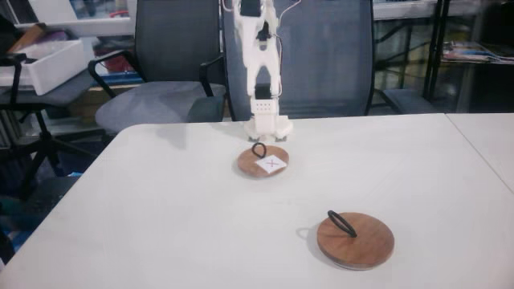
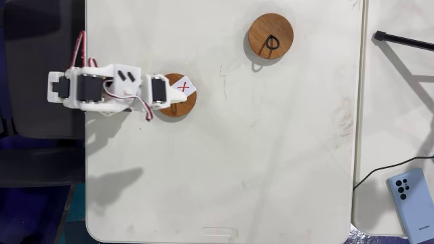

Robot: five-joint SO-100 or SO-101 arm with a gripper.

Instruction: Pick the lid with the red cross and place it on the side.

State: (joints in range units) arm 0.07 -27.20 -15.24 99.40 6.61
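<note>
White desk (image 2: 271,169) is carrying both discs. Plain larger disc (image 2: 270,36) is lying well apart. Hand (image 2: 178,100) is hovering over lid with the red cross (image 2: 180,108); finger state cannot be determined.

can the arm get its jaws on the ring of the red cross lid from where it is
Probably yes. The gripper already hangs right over the lid with the red cross, high above its ring handle, and nothing lies between them. The plain larger lid sits well away.
</note>
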